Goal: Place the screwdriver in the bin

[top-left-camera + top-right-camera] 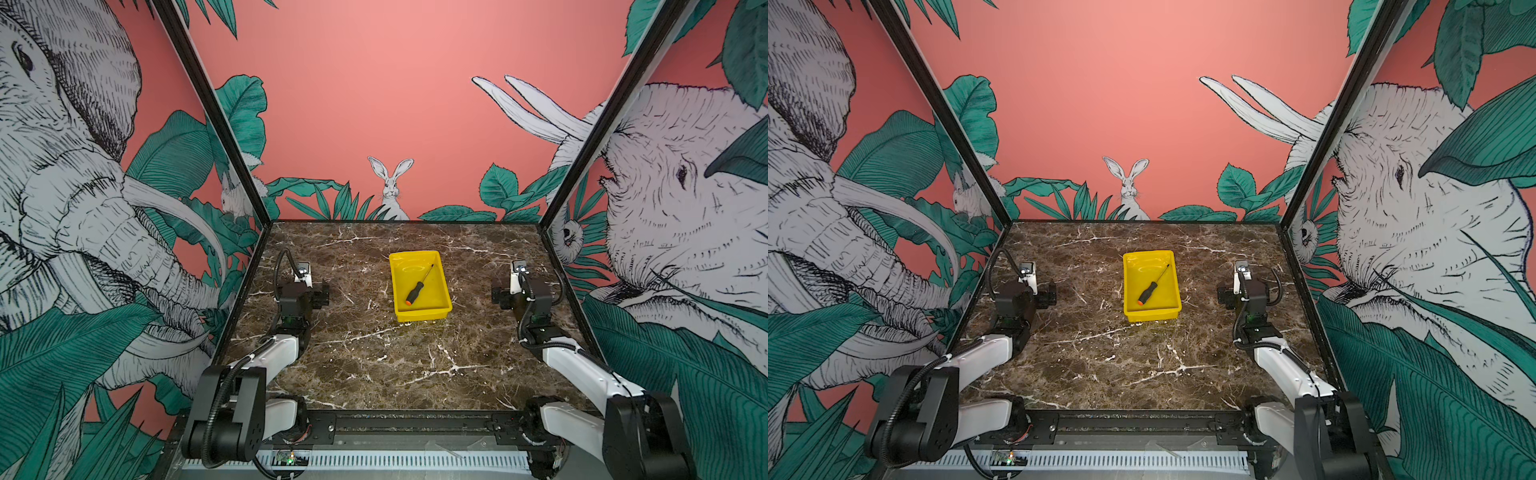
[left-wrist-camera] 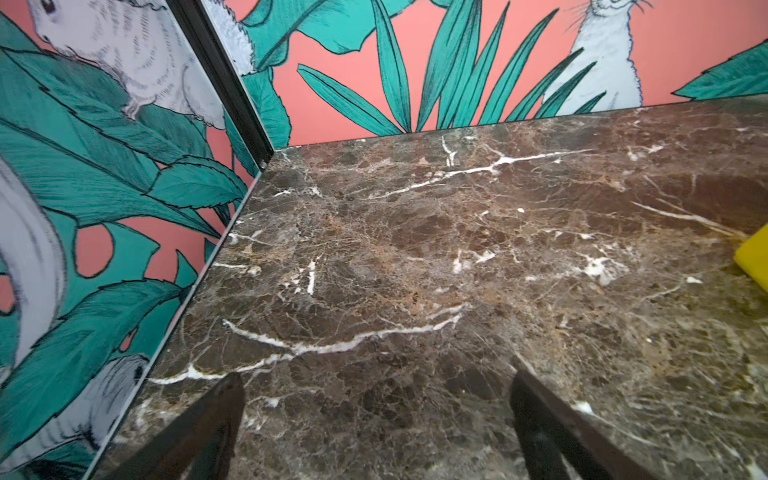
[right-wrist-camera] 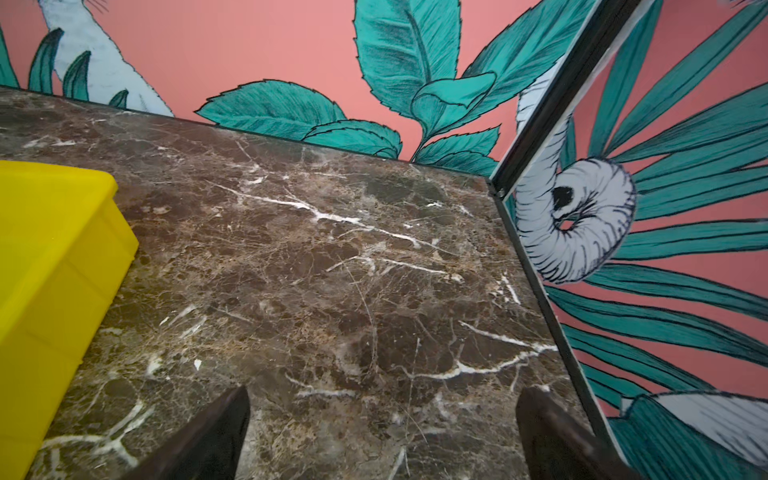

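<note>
The screwdriver [image 1: 417, 287] [image 1: 1151, 287], black-handled with an orange butt, lies diagonally inside the yellow bin [image 1: 424, 315] [image 1: 1152, 314] at the table's middle. No gripper touches it. My left gripper [image 1: 305, 287] [image 1: 1034, 291] rests low over the table to the left of the bin. In the left wrist view this gripper [image 2: 376, 378] is open over bare marble, and a corner of the bin [image 2: 754, 262] shows at the frame's edge. My right gripper [image 1: 517, 291] [image 1: 1241, 291] sits to the right of the bin. It [image 3: 382, 392] is open and empty, with the bin's outer wall [image 3: 50, 257] beside it.
The brown marble table [image 1: 374, 357] is enclosed by patterned walls at the left [image 1: 232, 257], the back [image 1: 399, 124] and the right [image 1: 569, 266]. Both arms' bases stand on the black rail [image 1: 415, 424] at the front edge.
</note>
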Motion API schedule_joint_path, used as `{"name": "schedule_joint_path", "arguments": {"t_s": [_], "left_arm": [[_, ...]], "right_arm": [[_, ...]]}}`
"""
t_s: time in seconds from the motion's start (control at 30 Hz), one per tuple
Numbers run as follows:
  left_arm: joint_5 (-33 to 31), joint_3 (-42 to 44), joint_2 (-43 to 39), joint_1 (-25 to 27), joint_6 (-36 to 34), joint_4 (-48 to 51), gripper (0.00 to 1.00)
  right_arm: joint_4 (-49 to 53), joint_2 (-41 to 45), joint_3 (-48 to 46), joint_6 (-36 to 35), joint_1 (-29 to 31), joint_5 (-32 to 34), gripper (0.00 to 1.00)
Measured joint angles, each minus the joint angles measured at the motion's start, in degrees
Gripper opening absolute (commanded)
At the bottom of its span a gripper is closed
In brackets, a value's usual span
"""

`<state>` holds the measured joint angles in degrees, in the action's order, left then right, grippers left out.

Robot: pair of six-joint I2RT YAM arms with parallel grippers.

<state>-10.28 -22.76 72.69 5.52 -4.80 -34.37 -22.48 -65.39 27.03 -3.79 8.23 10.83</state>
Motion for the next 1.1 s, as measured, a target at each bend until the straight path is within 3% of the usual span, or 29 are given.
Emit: {"name": "schedule_joint_path", "arguments": {"t_s": [0.33, 0.77, 1.1], "left_arm": [[3.89, 2.56, 6.12, 0.0, -1.9, -8.28, 1.0], [4.28, 2.51, 10.05, 0.0, -2.75, -14.21, 1.0], [4.11, 1.22, 17.16, -0.5, -2.75, -15.61, 1.0]], "right_arm": [[-6.64, -3.02, -1.79, 0.33, -0.52, 0.52, 0.99], [-15.04, -20.33, -1.53, -0.9, -0.79, 0.98, 0.99], [-30.32, -24.09, -7.78, 1.03, -0.74, 9.16, 0.99]]}}
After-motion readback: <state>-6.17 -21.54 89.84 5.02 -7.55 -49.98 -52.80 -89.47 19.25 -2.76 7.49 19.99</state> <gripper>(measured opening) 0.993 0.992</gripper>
